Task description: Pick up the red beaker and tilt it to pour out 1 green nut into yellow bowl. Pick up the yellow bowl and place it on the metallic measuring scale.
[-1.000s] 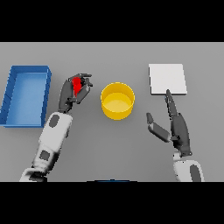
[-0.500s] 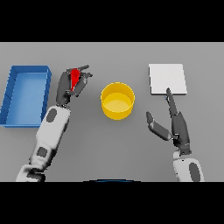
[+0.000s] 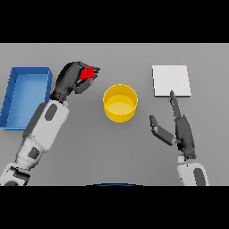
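Pour step: left hand (image 3: pixel 71 80) curled round the red beaker (image 3: pixel 86 73), held just left of the yellow bowl (image 3: pixel 120 103), not over it. Next: shift over the bowl, tilt. Right hand (image 3: pixel 181 129) spread, right of bowl, below the scale (image 3: pixel 171 80).

A flat mid-grey worktop (image 3: pixel 116 147) carries a few plainly coloured things, none patterned. The beaker (image 3: pixel 86 73) is bright red, seen only in part between the dark charcoal fingers of the left robot hand (image 3: pixel 71 80). The bowl (image 3: pixel 120 103) is a saturated yellow, slightly paler inside. The measuring scale (image 3: pixel 171 80) reads as an off-white, pale grey square. The tray (image 3: pixel 26 96) is a strong blue, lighter across its floor. The right robot hand (image 3: pixel 181 132) is dark grey, and both forearms are white with grey panels.
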